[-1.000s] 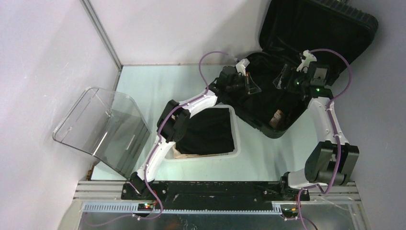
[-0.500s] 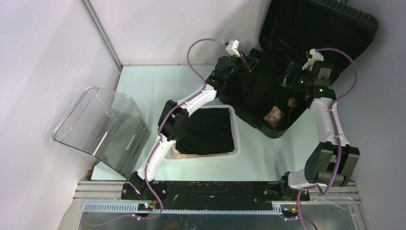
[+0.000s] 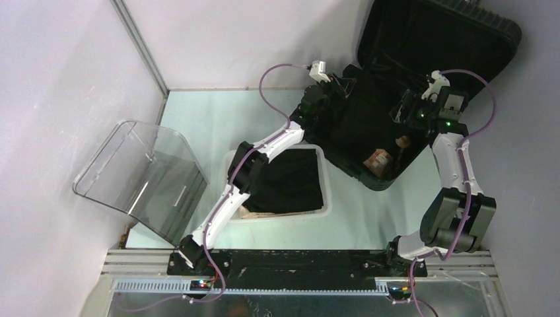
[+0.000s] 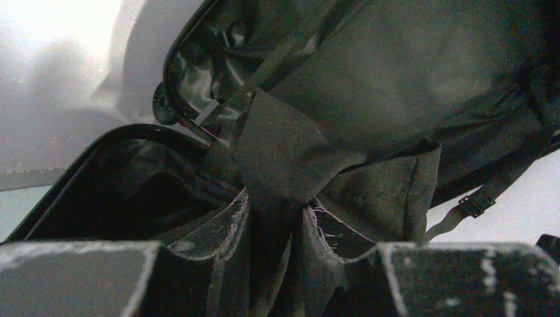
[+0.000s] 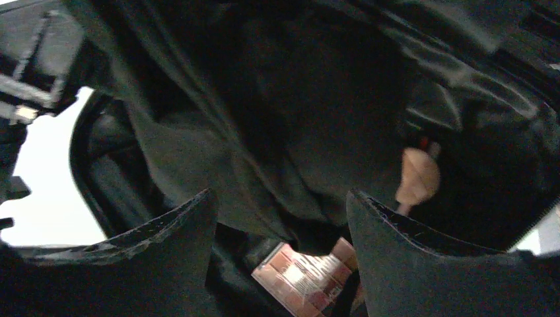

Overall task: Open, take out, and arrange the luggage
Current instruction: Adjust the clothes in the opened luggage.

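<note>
1. the suitcase (image 3: 422, 46) lies open at the far right of the table (image 3: 198, 112). its bottom half is flat on the table and its lid is tipped up against the back wall. one small wheel (image 4: 162, 105) shows in the left wrist view.
2. handling, as i judge it: the ribbed hard shell is stiff and smooth, and it is probably the heaviest thing here. it would slide more easily than it would lift. the rim of the bottom half or a rounded corner looks like the best place to take hold.
3. the lining and anything soft packed inside will be limp. pinch a fold well in from its edge, and expect it to sag and drag on the rim.
4. the left gripper (image 4: 277, 218) is over the back left part of the suitcase with its jaws part way apart. a fold of dark cloth (image 4: 284, 152) stands between the fingers and looks loose rather than pinched. i cannot tell whether it is a garment or a flap of the lining.
5. the right gripper (image 5: 280, 211) is wide open and has hold of nothing. it hangs over the right side of the bottom half.
6. counts:
   - one suitcase and two grippers.
   - one white basket (image 3: 231, 158) near the middle of the table, with one black garment (image 3: 290, 181) in it.
   - one clear plastic cover (image 3: 132, 165) at the left.
   - inside the suitcase, one red-brown packet (image 3: 380, 160) and one tan round thing (image 3: 401, 140). more may lie hidden under the cloth.
</note>
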Controlling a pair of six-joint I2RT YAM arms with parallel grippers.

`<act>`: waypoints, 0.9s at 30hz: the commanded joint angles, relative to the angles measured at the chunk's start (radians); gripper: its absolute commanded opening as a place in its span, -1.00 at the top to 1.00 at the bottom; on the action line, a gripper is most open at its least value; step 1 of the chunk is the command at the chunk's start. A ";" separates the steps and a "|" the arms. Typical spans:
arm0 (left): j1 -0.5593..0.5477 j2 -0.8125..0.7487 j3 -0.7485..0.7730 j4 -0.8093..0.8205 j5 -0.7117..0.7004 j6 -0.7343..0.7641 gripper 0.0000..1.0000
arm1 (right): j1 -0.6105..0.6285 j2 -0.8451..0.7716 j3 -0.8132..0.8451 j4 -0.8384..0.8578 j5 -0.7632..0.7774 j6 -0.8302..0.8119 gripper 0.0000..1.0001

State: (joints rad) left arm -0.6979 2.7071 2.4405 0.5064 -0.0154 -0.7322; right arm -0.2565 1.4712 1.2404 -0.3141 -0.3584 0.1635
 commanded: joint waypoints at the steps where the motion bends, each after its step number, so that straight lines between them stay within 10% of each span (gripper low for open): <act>1: -0.031 -0.046 0.032 0.087 0.033 0.054 0.37 | 0.013 -0.012 0.014 0.115 -0.197 -0.043 -0.46; 20: -0.082 -0.167 -0.065 0.062 0.143 0.197 0.20 | 0.093 0.210 0.064 0.394 -0.154 -0.103 -0.52; 27: -0.079 -0.241 -0.121 0.027 0.164 0.233 -0.10 | 0.070 0.283 0.075 0.528 -0.172 0.013 0.85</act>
State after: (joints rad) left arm -0.7818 2.6122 2.3672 0.5385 0.1200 -0.5583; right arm -0.1680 1.7443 1.2644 0.0666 -0.5331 0.1074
